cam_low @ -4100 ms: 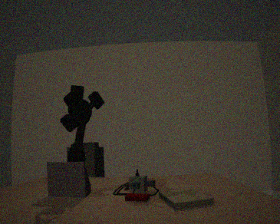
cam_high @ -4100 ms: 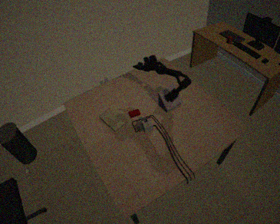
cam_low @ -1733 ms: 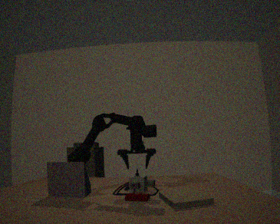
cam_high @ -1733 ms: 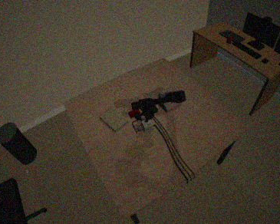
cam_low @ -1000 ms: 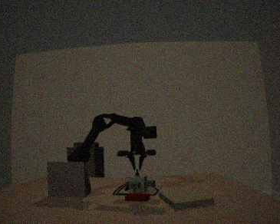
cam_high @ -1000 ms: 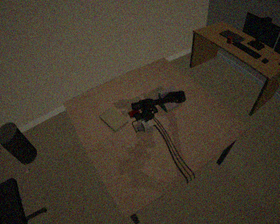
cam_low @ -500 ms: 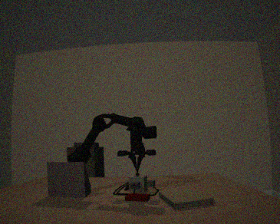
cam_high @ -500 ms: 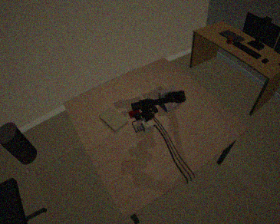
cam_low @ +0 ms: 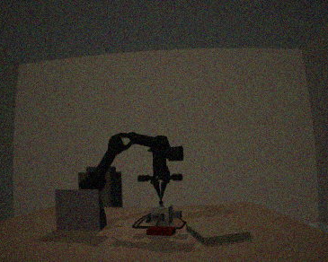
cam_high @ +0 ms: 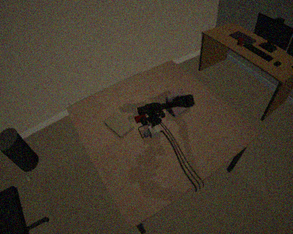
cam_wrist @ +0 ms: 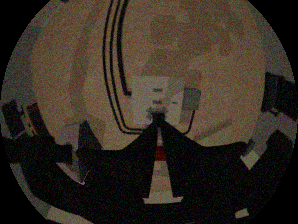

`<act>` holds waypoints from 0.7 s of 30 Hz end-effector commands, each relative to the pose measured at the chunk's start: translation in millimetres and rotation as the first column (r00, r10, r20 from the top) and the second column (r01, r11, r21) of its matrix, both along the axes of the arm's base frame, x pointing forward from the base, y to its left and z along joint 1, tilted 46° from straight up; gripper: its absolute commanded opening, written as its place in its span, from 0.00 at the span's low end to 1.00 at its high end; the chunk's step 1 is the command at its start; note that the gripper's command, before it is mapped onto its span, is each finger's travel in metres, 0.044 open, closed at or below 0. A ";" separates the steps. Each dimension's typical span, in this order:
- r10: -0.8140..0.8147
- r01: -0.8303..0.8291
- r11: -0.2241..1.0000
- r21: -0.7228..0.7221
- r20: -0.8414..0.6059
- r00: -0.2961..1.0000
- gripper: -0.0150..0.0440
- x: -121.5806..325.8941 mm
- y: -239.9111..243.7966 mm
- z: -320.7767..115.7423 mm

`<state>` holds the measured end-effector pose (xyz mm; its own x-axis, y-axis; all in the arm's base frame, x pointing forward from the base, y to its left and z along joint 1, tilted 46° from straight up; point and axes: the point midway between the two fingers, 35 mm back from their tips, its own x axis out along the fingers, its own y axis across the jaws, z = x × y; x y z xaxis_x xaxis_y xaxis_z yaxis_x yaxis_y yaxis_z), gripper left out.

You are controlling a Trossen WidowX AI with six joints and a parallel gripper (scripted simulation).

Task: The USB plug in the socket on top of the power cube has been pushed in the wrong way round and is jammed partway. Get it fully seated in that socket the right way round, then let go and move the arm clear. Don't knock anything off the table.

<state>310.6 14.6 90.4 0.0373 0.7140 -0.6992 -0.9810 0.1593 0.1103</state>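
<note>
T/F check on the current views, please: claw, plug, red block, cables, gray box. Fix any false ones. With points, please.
1. The claw (cam_low: 161, 203) (cam_wrist: 158, 124) is clamped on the USB plug (cam_wrist: 158, 116). True.
2. The red block (cam_low: 161, 231) (cam_wrist: 160, 153) is held in the claw. False: it sits on the table, below the fingertips.
3. The power cube (cam_wrist: 142, 86) has black cables running by it. True.
4. The large gray box (cam_low: 78, 210) lies on its side atop the power cube. False: it stands apart, left of it in the exterior view.

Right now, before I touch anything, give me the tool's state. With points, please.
Tool (cam_low: 161, 203) (cam_wrist: 158, 124): closed on the USB plug (cam_low: 161, 205), above the power cube (cam_low: 156, 211) (cam_wrist: 142, 90).
</note>
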 end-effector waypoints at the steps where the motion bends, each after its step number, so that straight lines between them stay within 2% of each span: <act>1: 0.003 -0.003 1.000 -0.002 -0.001 1.000 0.25 -0.3 -1.6 1.4; 21: 0.003 -0.003 1.000 -0.003 -0.001 1.000 0.25 -0.8 -11.2 10.6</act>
